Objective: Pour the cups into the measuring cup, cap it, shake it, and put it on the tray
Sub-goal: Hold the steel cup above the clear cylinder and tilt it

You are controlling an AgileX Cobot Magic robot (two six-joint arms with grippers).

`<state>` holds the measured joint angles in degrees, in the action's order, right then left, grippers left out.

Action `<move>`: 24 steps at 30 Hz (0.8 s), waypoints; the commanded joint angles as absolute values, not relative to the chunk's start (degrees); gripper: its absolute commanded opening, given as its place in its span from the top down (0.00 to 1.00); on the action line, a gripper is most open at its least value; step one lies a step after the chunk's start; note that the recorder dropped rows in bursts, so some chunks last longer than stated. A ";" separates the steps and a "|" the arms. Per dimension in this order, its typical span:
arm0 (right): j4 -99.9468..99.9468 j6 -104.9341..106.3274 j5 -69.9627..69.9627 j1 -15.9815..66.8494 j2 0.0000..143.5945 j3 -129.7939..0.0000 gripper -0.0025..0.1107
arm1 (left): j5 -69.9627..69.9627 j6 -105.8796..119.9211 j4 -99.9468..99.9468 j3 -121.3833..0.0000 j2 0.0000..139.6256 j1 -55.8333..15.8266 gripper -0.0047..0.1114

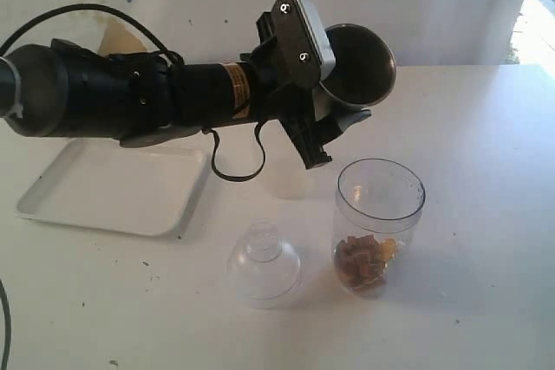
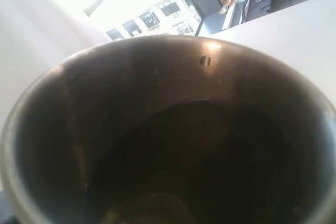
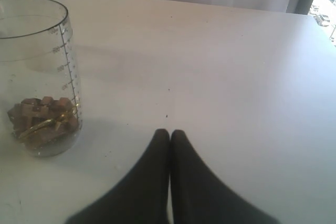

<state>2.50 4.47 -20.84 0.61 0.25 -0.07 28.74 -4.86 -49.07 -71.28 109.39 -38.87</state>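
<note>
My left jaws held the steel tumbler tipped; below them the measuring cup had bits. My right jaws were shut. Capping, shaking and the tray were left.

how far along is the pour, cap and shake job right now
Done: brown and yellow pieces sit in the measuring cup. In hand: the left gripper holds the steel tumbler tipped, raised near it; whether it is empty I cannot tell. Left: the dome lid lies beside the cup, so capping, shaking and the white tray remain. The right gripper is shut.
</note>
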 commanded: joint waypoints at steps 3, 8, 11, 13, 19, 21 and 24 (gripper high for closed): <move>2.38 4.28 -20.08 0.63 0.00 0.00 0.98 | 32.40 -3.92 -51.17 -72.03 108.63 -38.96 0.96; 2.38 4.28 -20.08 0.63 0.00 0.00 0.98 | 32.43 -2.29 -51.45 -72.03 108.63 -38.96 0.96; 2.38 4.28 -20.08 0.63 0.00 0.00 0.98 | 32.43 -1.11 -51.45 -72.03 108.63 -38.96 0.96; 2.38 4.28 -20.08 0.63 0.00 0.00 0.98 | 32.43 -1.11 -51.45 -72.03 108.63 -38.96 0.96; 2.38 4.28 -20.08 0.63 0.00 0.00 0.98 | 32.43 1.06 -51.45 -72.03 108.63 -38.96 0.96; 2.38 4.28 -20.08 0.63 0.00 0.00 0.98 | 32.69 1.83 -51.45 -72.03 108.63 -39.07 0.96; 2.38 4.28 -20.08 0.63 0.00 0.00 0.98 | 33.01 1.83 -52.63 -72.03 108.63 -39.07 0.96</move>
<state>2.50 4.47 -20.84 0.61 0.25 -0.07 29.19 1.35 -52.29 -71.28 109.39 -38.87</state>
